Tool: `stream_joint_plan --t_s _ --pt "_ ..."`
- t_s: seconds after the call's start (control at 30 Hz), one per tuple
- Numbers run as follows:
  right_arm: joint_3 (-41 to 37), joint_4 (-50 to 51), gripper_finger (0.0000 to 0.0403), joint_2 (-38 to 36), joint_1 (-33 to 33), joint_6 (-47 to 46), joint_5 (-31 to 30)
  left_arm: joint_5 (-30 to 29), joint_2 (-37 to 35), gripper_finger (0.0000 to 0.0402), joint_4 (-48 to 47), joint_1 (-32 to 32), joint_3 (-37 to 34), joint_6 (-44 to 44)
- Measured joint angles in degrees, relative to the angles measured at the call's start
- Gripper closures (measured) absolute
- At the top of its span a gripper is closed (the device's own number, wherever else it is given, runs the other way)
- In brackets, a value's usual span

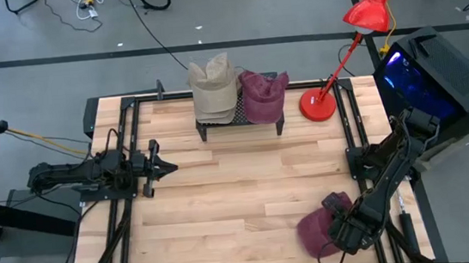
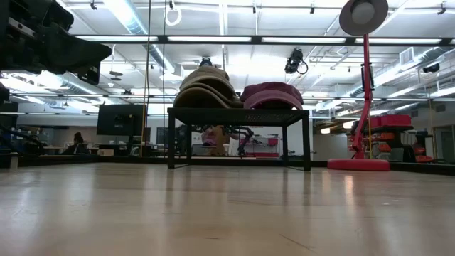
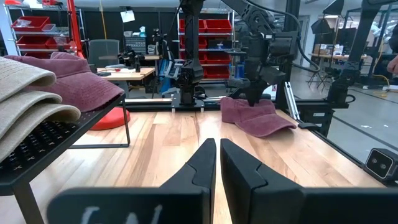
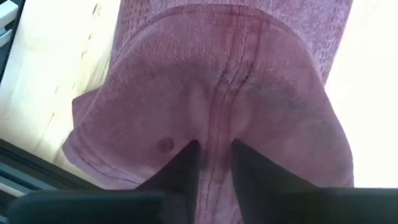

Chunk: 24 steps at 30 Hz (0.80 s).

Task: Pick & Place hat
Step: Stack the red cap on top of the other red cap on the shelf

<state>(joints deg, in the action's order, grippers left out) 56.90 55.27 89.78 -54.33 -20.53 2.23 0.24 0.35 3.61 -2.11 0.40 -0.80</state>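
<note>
1. Hat first: a maroon fabric cap (image 1: 317, 230) lies on the pale wooden tabletop (image 1: 240, 191), near the front edge on my right side, well apart from the rack.
2. My right gripper (image 4: 214, 163) is down on that cap; in my right wrist view the two dark fingers (image 4: 183, 168) press into the crown still closing over its seam, so I am not grasping the cap yet.
3. The cap's crown seam runs straight up from between my fingers, and a small button-like dot sits on the cloth just beside the seam.
4. From the left wrist view, the cap rests flat on the wood, brim spread on the table, with my right arm coming down onto its crown.
5. My left gripper (image 1: 158, 165) waits above the table's left side, pointing toward the middle, its two dark fingers (image 3: 205, 165) drawn nearly together with only a thin slit between them and nothing in them.
6. At the table's far edge stands a low black wire rack (image 1: 240, 122) carrying a stack of beige fabric hats (image 1: 214, 90) and, just beside it, a second maroon fabric hat (image 1: 263, 94).
7. A red desk lamp (image 1: 343, 52) stands with its round base on the table just to the right of the rack, its shade leaning out beyond the far edge.
</note>
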Motion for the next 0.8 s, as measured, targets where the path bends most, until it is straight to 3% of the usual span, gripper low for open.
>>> stream_joint_plan --t_s 0.27,0.8 --pt "0.0 0.02 0.0392 0.0 0.0 0.12 0.3 0.0 -0.01 0.0372 -0.01 0.01 0.01 0.0" --pt "5.92 5.96 0.0401 -2.39 1.13 3.37 2.74 0.0 0.0 0.0372 0.0 0.0 0.01 0.0"
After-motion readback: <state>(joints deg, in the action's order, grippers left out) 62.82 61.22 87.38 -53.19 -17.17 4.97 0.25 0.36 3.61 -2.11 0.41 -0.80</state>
